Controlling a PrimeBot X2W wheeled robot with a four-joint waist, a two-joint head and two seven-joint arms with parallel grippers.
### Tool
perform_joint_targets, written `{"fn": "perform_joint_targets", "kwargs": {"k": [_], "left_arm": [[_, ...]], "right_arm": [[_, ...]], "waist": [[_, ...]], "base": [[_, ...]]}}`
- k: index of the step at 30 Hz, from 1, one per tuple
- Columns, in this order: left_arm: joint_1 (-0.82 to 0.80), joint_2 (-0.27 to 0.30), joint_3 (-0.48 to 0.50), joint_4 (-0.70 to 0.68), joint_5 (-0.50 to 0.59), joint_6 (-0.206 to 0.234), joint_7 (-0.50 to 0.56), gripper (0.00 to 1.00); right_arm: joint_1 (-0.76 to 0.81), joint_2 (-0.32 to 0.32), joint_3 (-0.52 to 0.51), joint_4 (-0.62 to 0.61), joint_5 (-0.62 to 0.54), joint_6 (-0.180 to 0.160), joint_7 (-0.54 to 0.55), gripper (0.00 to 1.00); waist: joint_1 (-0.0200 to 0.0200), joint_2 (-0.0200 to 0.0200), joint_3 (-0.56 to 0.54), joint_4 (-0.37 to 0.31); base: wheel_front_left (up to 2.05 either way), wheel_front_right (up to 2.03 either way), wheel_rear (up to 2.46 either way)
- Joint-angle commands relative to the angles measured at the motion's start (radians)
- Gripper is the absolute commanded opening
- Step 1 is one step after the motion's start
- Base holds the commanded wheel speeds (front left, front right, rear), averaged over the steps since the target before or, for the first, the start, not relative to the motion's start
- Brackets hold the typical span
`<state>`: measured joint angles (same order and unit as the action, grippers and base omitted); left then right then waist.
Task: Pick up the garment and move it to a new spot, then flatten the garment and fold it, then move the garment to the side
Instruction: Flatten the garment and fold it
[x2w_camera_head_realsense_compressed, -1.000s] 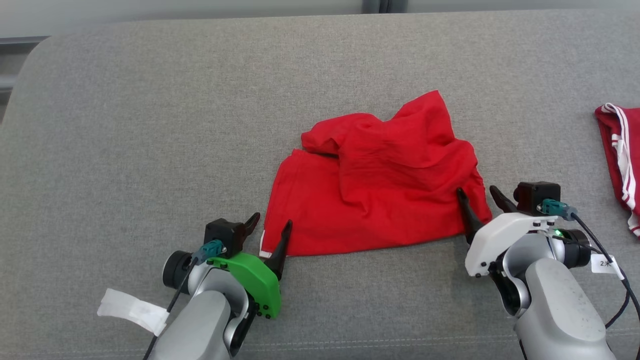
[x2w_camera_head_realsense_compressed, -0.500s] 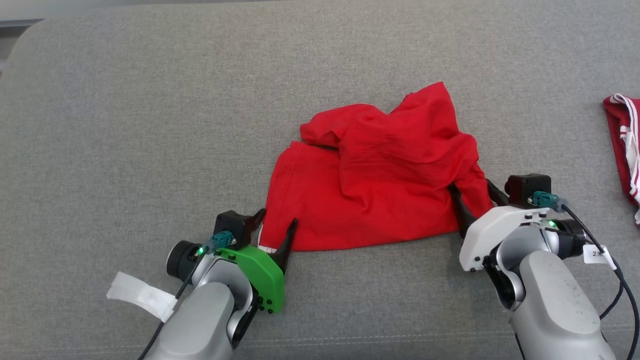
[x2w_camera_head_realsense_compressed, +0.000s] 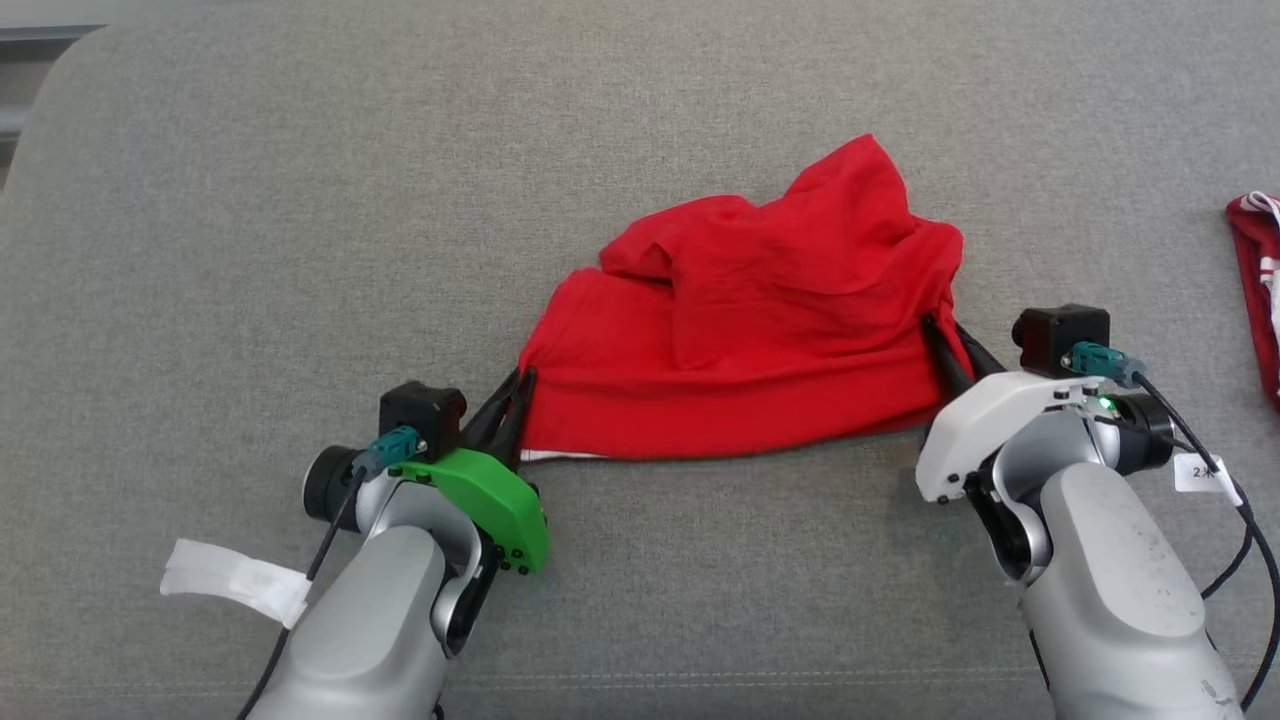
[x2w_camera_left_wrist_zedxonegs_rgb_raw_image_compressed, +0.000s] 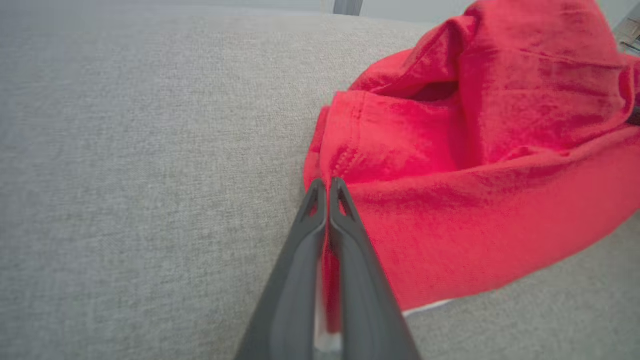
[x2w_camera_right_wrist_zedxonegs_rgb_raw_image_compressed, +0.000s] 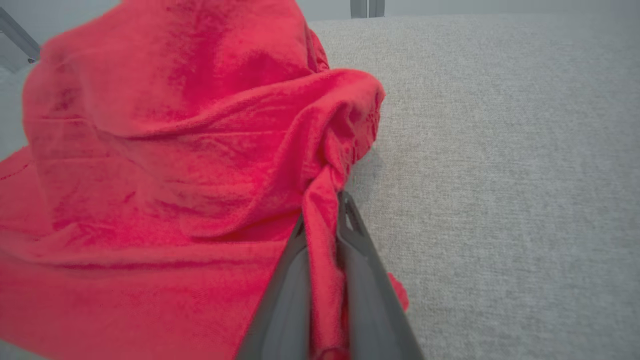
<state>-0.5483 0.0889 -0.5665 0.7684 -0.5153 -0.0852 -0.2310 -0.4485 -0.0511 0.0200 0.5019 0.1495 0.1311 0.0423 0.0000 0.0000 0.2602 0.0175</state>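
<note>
The garment (x2w_camera_head_realsense_compressed: 740, 340) is a crumpled red cloth, bunched up in the middle of the grey padded surface (x2w_camera_head_realsense_compressed: 250, 250). My left gripper (x2w_camera_head_realsense_compressed: 522, 377) is shut on its near left corner, and the near edge between the two grips hangs taut and lifted. In the left wrist view the garment (x2w_camera_left_wrist_zedxonegs_rgb_raw_image_compressed: 475, 160) has red cloth pinched between the dark fingers of my left gripper (x2w_camera_left_wrist_zedxonegs_rgb_raw_image_compressed: 327, 182). My right gripper (x2w_camera_head_realsense_compressed: 948, 328) is shut on the garment's right corner. In the right wrist view my right gripper (x2w_camera_right_wrist_zedxonegs_rgb_raw_image_compressed: 325, 205) clamps a gathered fold of the garment (x2w_camera_right_wrist_zedxonegs_rgb_raw_image_compressed: 165, 150).
A second red garment with white stripes (x2w_camera_head_realsense_compressed: 1258, 275) lies at the right edge of the surface. A white tag (x2w_camera_head_realsense_compressed: 235, 580) hangs from my left arm. The surface's rounded far left corner (x2w_camera_head_realsense_compressed: 70, 60) shows at the top left.
Both grippers closed on the garment's near corners and raised them, pulling the near edge up and taut. The head camera has also shifted slightly.
</note>
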Motion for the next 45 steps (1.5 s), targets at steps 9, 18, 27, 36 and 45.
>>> {"fn": "perform_joint_targets", "kwargs": {"k": [9,18,27,36,45], "left_arm": [[-0.093,0.028,0.022,-0.015,-0.018,0.011,0.015,0.00],[-0.185,0.012,0.035,0.019,-0.030,0.022,0.012,0.00],[-0.279,-0.007,0.046,0.092,-0.025,0.045,-0.015,1.00],[-0.272,-0.021,0.074,0.116,-0.032,0.052,-0.035,1.00],[-0.158,0.006,0.152,0.020,-0.004,0.063,-0.035,1.00]], "right_arm": [[-0.138,-0.036,0.072,-0.004,0.026,-0.001,0.132,0.00],[-0.316,-0.062,0.135,0.097,0.072,-0.001,0.223,0.00],[-0.456,-0.058,0.163,0.238,0.079,-0.001,0.200,1.00],[-0.493,-0.053,0.179,0.304,0.123,-0.001,0.116,1.00],[-0.395,-0.128,0.193,0.256,0.203,-0.001,0.106,1.00]], "waist": [[0.0000,0.0000,0.033,0.018],[0.0000,0.0000,0.097,0.046],[0.0000,0.0000,0.145,0.065],[0.0000,0.0000,0.119,0.068],[0.0000,0.0000,0.028,0.061]], "base": [[0.00,0.00,0.00],[0.00,0.00,0.00],[0.00,0.00,0.00],[0.00,0.00,0.00],[0.00,0.00,0.00]]}}
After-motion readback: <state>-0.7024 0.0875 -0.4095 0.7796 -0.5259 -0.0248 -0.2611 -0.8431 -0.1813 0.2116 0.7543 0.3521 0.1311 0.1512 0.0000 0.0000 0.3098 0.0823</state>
